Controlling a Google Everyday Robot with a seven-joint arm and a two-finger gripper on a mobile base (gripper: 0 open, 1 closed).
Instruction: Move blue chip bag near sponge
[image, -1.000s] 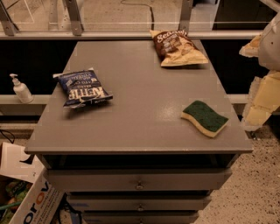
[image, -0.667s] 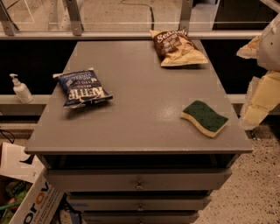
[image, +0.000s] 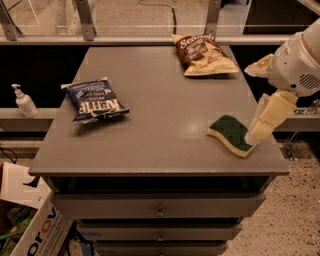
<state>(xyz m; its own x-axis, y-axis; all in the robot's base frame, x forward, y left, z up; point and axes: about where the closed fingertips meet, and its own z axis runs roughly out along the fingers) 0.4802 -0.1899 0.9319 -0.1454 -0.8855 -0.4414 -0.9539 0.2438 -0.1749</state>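
The blue chip bag (image: 95, 101), dark navy with white "Kettle" lettering, lies flat on the left part of the grey table (image: 160, 95). The sponge (image: 230, 133), green top over pale yellow foam, lies near the table's front right corner. My gripper (image: 251, 105) hangs at the right edge of the table, its cream fingers (image: 270, 116) spread apart and empty. The lower finger overlaps the sponge's right end in the view. The gripper is far to the right of the blue bag.
A brown-and-tan chip bag (image: 202, 54) lies at the table's back right. A white pump bottle (image: 23, 101) stands on a ledge left of the table. A cardboard box (image: 35, 232) sits on the floor at lower left. Drawers (image: 159, 210) are below the tabletop.
My gripper has moved left, from beside the table to over the sponge's right end. The bags and the sponge have not moved.
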